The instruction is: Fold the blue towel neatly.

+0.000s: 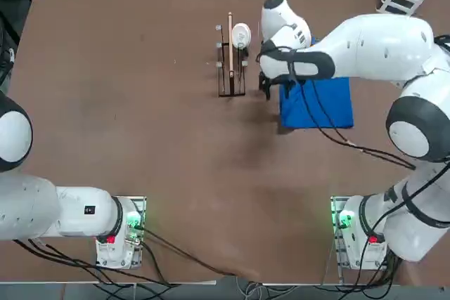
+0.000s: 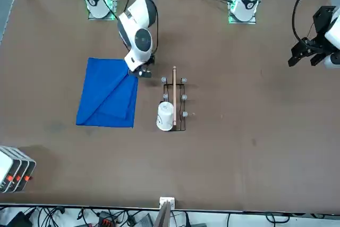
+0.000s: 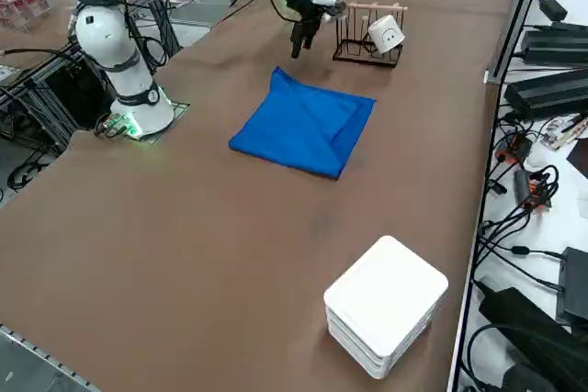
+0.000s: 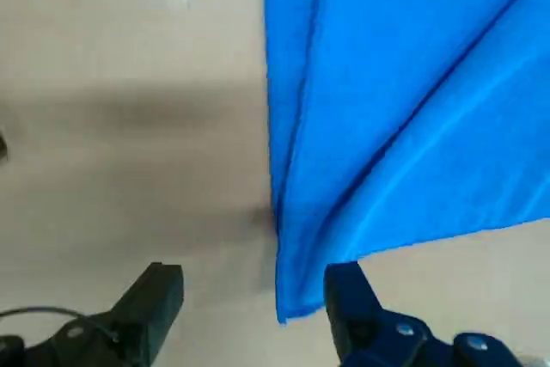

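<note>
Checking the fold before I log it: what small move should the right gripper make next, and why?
Probably lift straight up and clear. The right gripper is open above the corner of the blue towel, gripping nothing, and the towel already lies folded flat beside the wooden rack.

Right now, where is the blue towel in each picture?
Top view: the blue towel lies right of centre, partly under the right arm.
Front view: left of centre.
Right side view: middle, below the wooden rack.
Right wrist view: it fills the far side, beyond the open fingers.
Shared landmark: the wooden rack beside it.
</note>
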You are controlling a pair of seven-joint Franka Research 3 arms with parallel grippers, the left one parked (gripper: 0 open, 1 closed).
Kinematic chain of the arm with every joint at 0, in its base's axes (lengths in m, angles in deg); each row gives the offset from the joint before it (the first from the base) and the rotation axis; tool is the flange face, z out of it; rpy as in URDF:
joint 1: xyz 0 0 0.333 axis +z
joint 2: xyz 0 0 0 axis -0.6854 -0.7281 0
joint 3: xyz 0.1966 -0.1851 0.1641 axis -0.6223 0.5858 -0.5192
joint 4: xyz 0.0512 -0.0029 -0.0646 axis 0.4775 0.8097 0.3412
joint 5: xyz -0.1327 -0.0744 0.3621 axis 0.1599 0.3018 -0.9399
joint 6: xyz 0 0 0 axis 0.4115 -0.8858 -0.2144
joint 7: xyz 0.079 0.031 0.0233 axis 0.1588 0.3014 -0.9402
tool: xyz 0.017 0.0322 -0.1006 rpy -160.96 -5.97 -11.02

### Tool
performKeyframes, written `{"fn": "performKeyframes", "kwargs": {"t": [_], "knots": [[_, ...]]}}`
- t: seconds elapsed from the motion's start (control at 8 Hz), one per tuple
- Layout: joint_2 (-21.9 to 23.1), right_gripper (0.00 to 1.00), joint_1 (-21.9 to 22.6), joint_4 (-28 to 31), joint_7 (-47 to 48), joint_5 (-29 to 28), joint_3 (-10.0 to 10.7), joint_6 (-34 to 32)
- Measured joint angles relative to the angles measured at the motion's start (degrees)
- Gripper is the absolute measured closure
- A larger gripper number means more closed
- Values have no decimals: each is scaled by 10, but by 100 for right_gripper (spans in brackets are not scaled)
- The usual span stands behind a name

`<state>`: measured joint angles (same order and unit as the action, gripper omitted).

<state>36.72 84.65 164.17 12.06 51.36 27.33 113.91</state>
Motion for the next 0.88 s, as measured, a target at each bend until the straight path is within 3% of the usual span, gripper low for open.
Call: {"fn": "performKeyframes", "kwargs": {"t": [0.25,0.5,0.88], "knots": [[-3,1,-63,-41,24,0,17,0],[-31,12,-113,-85,93,-1,19,2],[-112,18,-133,-145,204,-1,19,59]]}}
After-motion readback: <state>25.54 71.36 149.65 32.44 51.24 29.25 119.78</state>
